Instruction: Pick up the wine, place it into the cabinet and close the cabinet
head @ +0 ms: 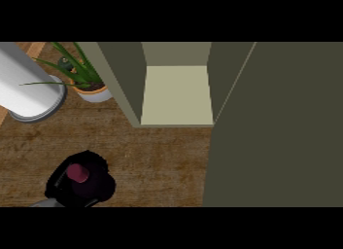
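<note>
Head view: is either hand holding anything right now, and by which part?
The left hand has its black fingers curled round the dark wine bottle with the magenta cap, gripping its body just below the cap. The right hand is out of view.

the wine is a dark bottle with a dark red cap, seen from above, standing upright near the front edge of the wooden counter, at its left part. the cabinet is olive green and open, its pale inside floor showing, its door swung out to the right.
</note>
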Motion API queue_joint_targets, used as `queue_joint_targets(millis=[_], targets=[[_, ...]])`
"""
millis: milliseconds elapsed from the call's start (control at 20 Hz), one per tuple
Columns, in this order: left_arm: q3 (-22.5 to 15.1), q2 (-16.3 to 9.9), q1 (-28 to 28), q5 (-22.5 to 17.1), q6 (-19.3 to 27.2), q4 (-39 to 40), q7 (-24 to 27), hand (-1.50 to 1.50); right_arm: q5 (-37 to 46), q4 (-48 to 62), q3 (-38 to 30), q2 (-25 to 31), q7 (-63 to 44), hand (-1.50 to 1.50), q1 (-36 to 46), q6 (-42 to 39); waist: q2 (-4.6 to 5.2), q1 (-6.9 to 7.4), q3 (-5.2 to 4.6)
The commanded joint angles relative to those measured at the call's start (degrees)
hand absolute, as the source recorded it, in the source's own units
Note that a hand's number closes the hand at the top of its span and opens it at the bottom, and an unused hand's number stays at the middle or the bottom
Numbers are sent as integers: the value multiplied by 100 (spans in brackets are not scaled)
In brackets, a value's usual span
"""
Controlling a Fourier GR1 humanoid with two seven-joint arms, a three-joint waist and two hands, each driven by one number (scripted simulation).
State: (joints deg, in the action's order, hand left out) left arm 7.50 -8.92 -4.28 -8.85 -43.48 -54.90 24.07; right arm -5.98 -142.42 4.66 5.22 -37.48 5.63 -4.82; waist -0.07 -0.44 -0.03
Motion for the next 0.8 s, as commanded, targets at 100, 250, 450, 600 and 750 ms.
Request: queue_joint_targets(millis=[100, 250, 450, 600, 750], targets=[[201, 143, 258, 205, 880, -476, 566, 150, -423, -629, -126, -28, -280, -150, -119, 43, -15, 44, 3], [724, 186, 83, 170, 1969, -509, 609, 150, -258, -240, -67, -94, 78, -150, -171, -76, -19, 79, 9], [701, 311, 314, 410, 2427, -754, 951, 150, -301, -470, 88, -129, 186, -150, -578, -246, -10, 35, 7], [733, 293, 119, 529, 2576, -611, 1405, 150, -782, -546, -497, 92, -184, -150, -272, -218, -2, 16, 4], [714, 203, 420, 577, 2683, -1278, 1410, 150, -692, -800, -266, 6, -589, -150, -101, -45, -18, 45, 5]])
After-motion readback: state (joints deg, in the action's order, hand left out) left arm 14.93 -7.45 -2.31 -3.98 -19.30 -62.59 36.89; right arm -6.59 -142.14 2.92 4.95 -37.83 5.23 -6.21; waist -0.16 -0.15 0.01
